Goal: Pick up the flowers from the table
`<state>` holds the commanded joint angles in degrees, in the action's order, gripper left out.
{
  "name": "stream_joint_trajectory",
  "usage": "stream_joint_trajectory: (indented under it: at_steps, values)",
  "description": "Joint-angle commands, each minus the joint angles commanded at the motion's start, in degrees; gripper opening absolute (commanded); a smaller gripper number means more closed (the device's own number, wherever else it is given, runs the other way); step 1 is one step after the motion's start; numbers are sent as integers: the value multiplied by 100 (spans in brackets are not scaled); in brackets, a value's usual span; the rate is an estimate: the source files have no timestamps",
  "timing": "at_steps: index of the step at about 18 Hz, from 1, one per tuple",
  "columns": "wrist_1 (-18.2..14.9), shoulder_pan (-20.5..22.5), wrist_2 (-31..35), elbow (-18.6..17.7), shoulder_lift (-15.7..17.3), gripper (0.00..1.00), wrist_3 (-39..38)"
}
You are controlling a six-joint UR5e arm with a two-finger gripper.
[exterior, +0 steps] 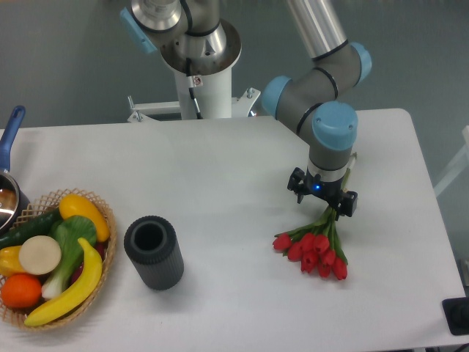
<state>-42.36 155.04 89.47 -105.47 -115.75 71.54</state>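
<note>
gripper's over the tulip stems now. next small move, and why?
Probably close and lift straight up. The gripper sits low over the stems of the tulips, whose buds rest on the table. Fingers are hidden, so grip can't be confirmed.

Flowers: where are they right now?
The flowers lie on the right part of the table, directly under the gripper, red buds toward the front edge, well right of the dark cylinder.
</note>
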Motion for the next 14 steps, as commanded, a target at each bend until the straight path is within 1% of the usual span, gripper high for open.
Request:
stream_joint_trajectory:
  at_steps: [2, 4, 5, 7, 8, 9, 10, 13, 14]
  values:
    - [0, -9, 9, 0, -35, 100, 0]
    - [9, -17, 175, 18, -123, 100, 17]
    - [17, -26, 280, 44, -167, 96, 18]
    - [18, -44, 316, 79, -176, 62, 18]
    - [18, -44, 316, 79, -167, 42, 26]
    - [18, -53, 316, 70, -158, 6, 18]
    - [26, -53, 299, 62, -132, 0, 0]
    - [26, -61, 343, 97, -106, 0, -53]
    - [26, -62, 378, 88, -45, 0, -53]
